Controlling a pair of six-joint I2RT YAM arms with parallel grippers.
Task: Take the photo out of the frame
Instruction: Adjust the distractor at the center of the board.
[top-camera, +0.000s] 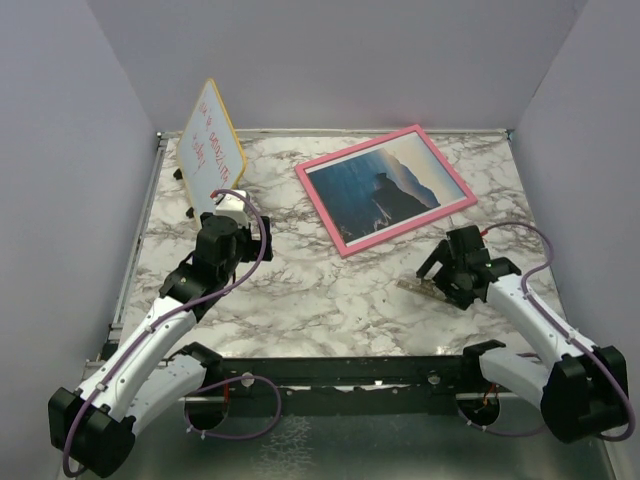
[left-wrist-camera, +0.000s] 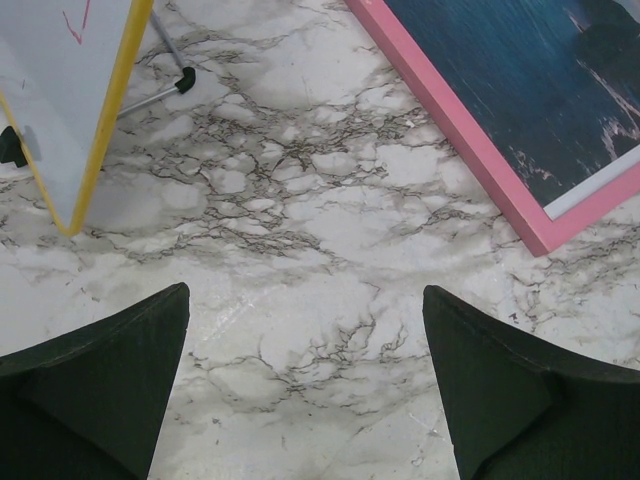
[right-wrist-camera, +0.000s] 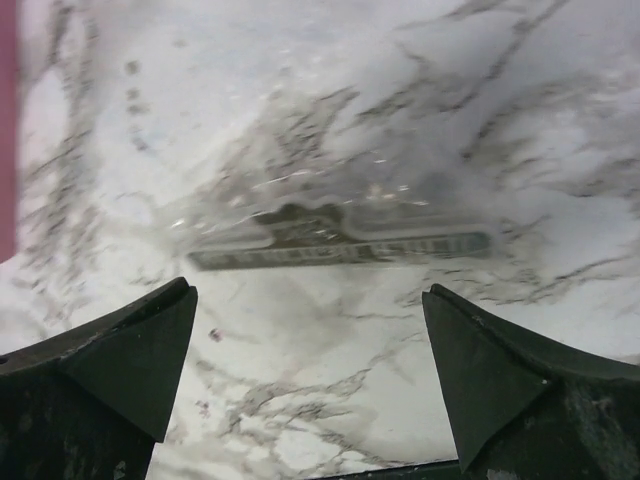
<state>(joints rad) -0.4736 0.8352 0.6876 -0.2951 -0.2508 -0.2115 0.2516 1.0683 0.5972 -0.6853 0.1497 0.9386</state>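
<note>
Photo in its frame, face up — both sets of fingers spread wide, holding nothing.
The photo (top-camera: 385, 188) lies inside the pink frame (top-camera: 350, 243), flat on the bench (top-camera: 300, 300) toward the far right. The left fingers (left-wrist-camera: 100, 390) hang over bare marble near the whiteboard (top-camera: 212, 145), the right fingers (right-wrist-camera: 110, 380) over a clear labelled strip (right-wrist-camera: 340, 245). The backing probably faces down — catch a frame edge squarely and turn it over first.

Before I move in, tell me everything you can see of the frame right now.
The frame is a large rectangle with a thin pink border. It lies flat, face up, on the marble table, toward the far right, turned at an angle to the table's edges. The photo sits in it, a white strip showing inside the border in the left wrist view. Its back is hidden. No arm touches it; the left gripper hangs open beside it over bare marble.
</note>
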